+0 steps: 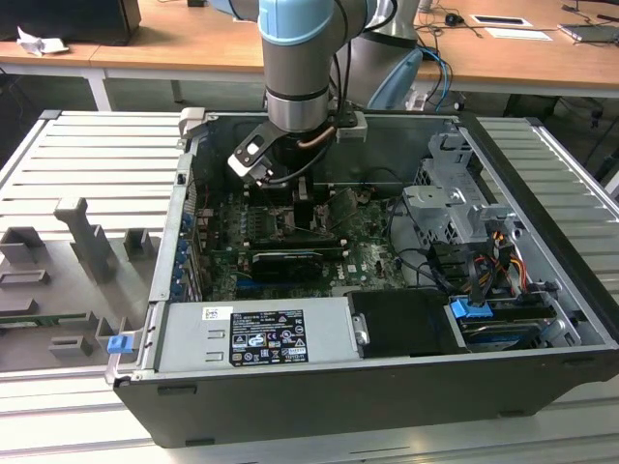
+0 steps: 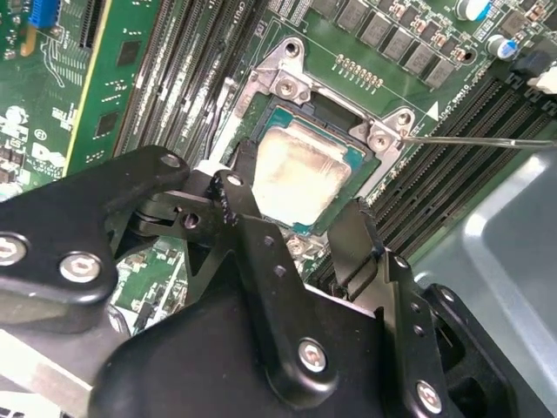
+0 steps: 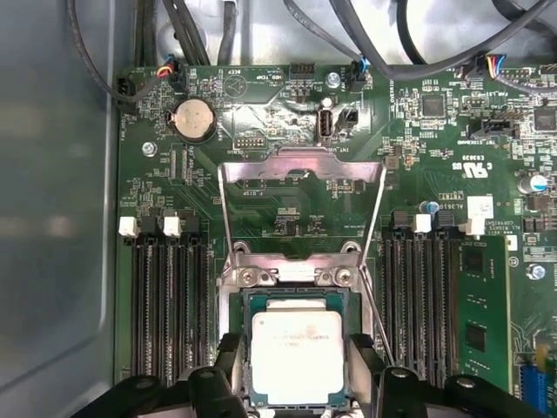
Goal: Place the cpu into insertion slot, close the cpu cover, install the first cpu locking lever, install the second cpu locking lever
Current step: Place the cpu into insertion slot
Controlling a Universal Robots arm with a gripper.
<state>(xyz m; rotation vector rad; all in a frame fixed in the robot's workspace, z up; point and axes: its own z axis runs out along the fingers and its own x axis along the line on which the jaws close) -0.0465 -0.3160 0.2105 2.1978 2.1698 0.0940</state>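
Square silver-grey cpu lies seated in the black-rimmed square insertion slot. The thin silvery metal cpu cover stands hinged open. The black gripper, pointing down inside the open black computer case, straddles the chip with fingers parted, holding nothing.

Above the matte black gripper, studded with silver screws, rises a grey arm with pale blue joint caps.
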